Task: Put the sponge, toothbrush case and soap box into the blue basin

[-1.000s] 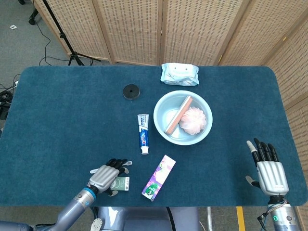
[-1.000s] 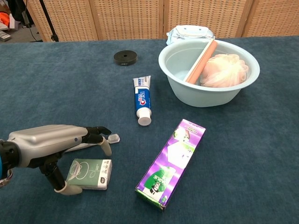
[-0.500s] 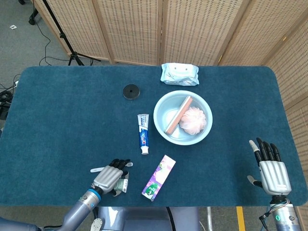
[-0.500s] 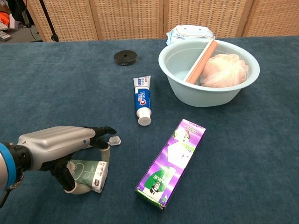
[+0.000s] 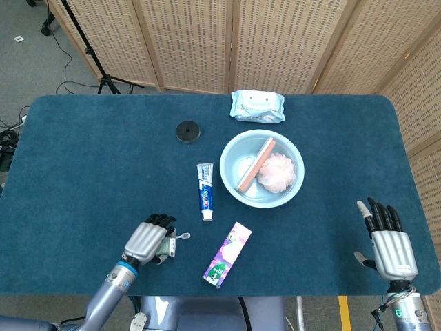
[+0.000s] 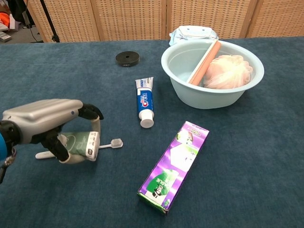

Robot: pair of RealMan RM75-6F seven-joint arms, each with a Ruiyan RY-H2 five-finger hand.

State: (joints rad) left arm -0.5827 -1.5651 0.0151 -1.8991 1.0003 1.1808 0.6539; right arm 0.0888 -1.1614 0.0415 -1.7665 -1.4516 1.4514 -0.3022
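Left hand (image 6: 52, 128) wrapped around the small green soap box (image 6: 80, 144), holding it tipped up on edge near the front-left of the table (image 5: 83, 158), a white toothbrush (image 6: 107, 143) lying right alongside. Right hand (image 5: 387, 243) way over at the front-right corner, fingers spread, holding nothing.

Blue basin (image 5: 231, 179) sitting right of centre, already carrying the pink mesh sponge (image 6: 227, 71) and the long orange toothbrush case (image 6: 205, 61) leaning across it. So just the soap box left to go, by the look of it.

Handling-wise: probably light, rigid plastic, smooth and a bit slick, so likely to squirt out of a loose pinch. Best taken across the short sides with thumb opposing fingers, not by the corners. Not fragile, so a short drop into the basin should be fine.

Room to move: a long diagonal over to the basin, with the toothpaste tube (image 6: 144, 102) and the purple carton (image 6: 174, 164) sitting either side of the line. Going over rather than between seems safer. Basin rim raised, so needs clearance coming in. Free space inside on the near-left side, beside the case. Black disc (image 5: 187, 131) and wet wipes pack (image 5: 257, 105) well out of the way at the back.
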